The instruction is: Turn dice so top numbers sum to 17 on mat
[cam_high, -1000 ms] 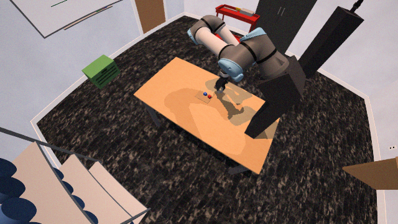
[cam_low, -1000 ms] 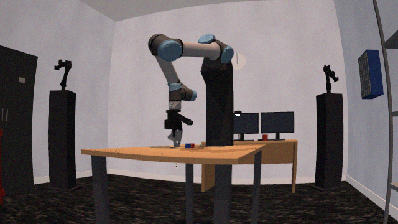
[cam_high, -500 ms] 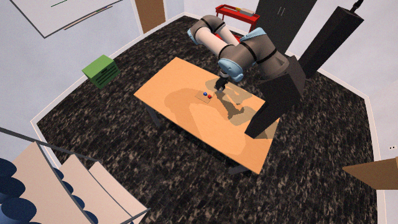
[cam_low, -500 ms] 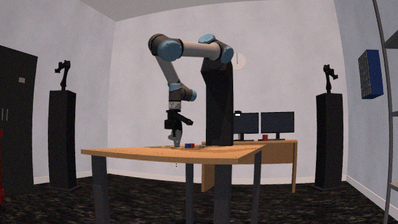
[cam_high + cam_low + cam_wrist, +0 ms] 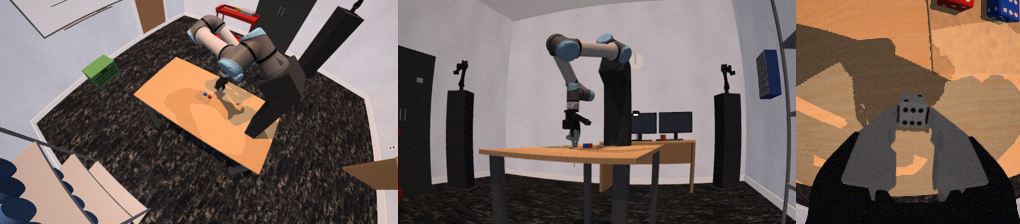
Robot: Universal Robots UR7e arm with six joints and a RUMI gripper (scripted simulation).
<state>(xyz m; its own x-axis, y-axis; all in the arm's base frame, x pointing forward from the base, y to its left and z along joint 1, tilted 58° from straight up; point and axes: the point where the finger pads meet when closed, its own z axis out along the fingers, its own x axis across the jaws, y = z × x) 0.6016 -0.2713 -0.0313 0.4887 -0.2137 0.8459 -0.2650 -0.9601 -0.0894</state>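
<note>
From the top view I see my gripper (image 5: 221, 88) low over the wooden table (image 5: 174, 78), just beside the mat (image 5: 201, 98) where the blue die (image 5: 204, 93) and red die (image 5: 209, 96) already sit. The exterior view shows the tool nearly down at the tabletop, left of those two dice. Through the wrist camera the fingers are clamped on the white die (image 5: 913, 112), its six facing me, off the mat. I judge two dice placed; this one is left, and I cannot read the top faces.
</note>
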